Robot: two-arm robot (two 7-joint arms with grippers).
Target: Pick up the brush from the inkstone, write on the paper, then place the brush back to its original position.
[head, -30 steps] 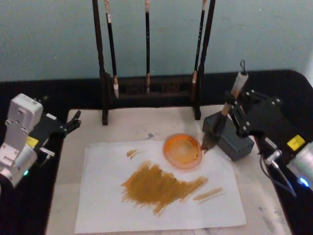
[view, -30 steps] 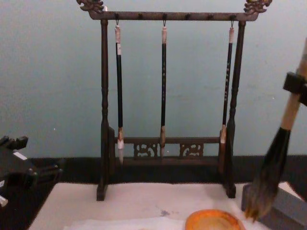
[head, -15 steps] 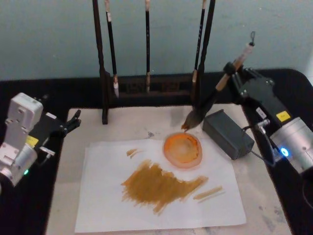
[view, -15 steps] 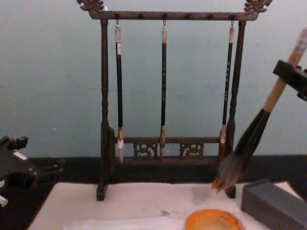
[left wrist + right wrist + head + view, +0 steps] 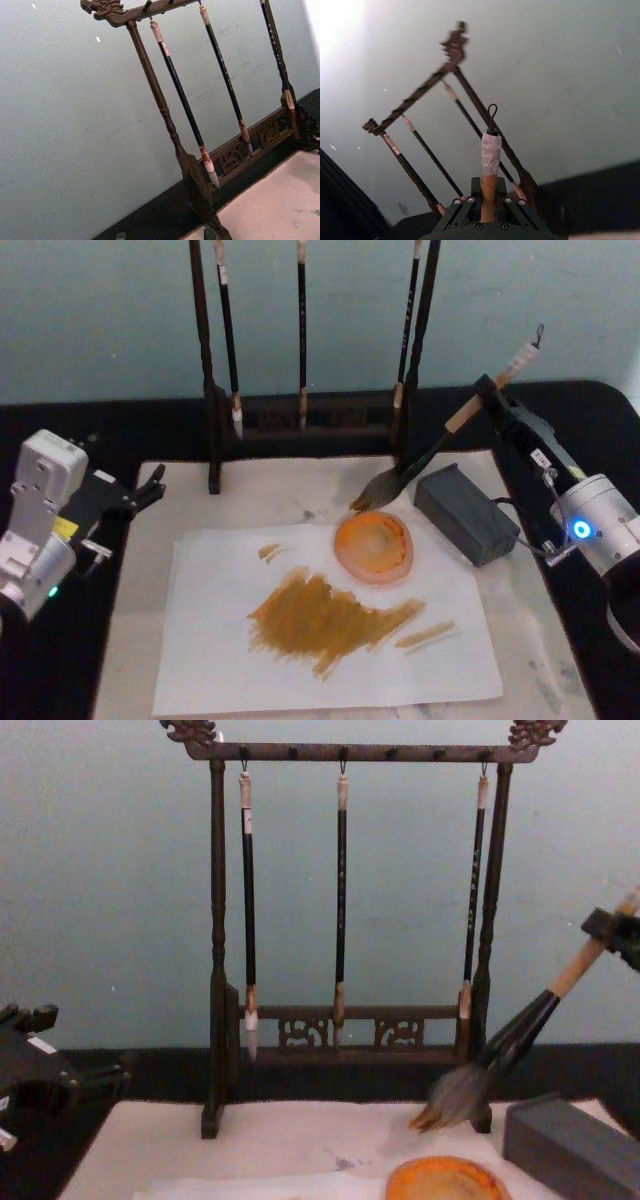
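My right gripper [image 5: 489,392] is shut on the tan handle of the brush [image 5: 432,453], at the right of the table. The brush slants steeply, and its bushy tip [image 5: 374,494] hangs just behind the orange inkstone [image 5: 373,546], a little above the mat. In the chest view the brush hair [image 5: 449,1104] hovers over the inkstone [image 5: 441,1181], with the right gripper [image 5: 612,933] at the right edge. The right wrist view looks along the brush handle [image 5: 489,196] between the fingers. The paper [image 5: 215,585] carries a broad ochre smear. My left gripper [image 5: 150,487] is parked open at the table's left edge.
A dark wooden rack [image 5: 300,420] with three thin hanging brushes stands at the back, close behind the brush tip. A dark grey block [image 5: 465,512] lies right of the inkstone. The cream felt mat [image 5: 270,485] lies under the paper.
The right gripper has drawn back to the right and tilted the brush further. The tip swung from beside the grey block, left and back, to just behind the inkstone. The left arm is still.
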